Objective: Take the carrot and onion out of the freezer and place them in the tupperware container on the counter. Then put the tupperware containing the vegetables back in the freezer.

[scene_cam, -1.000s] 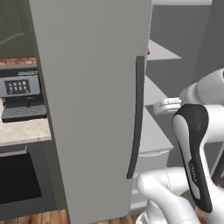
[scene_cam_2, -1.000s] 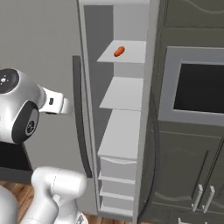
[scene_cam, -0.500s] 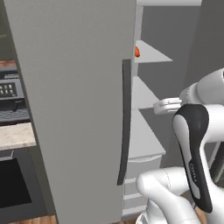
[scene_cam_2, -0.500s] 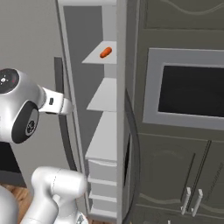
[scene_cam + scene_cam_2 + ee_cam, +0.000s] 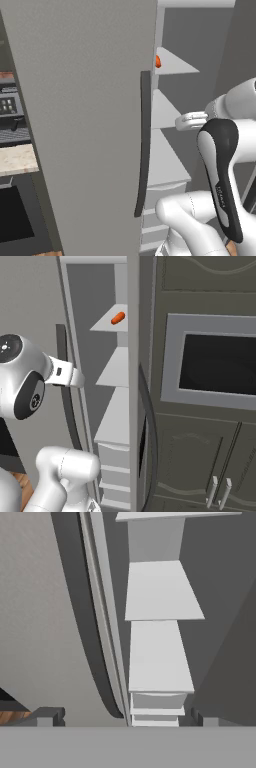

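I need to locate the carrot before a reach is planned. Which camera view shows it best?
The right base view: the carrot lies in full sight on an upper shelf inside the open freezer. In the left base view it is an orange sliver beside the door's edge. The hand view looks at lower, bare shelves.

You have one freezer (image 5: 85,125) standing open, with one long dark handle (image 5: 144,145) on its door; one carrot (image 5: 118,318) lies on a shelf (image 5: 111,321) inside; you can count three pale shelves in the right base view, and below them a stack of drawers (image 5: 116,476), three as far as the fronts show; beside it sits one built-in oven (image 5: 215,368); one counter (image 5: 17,159) shows at the left.
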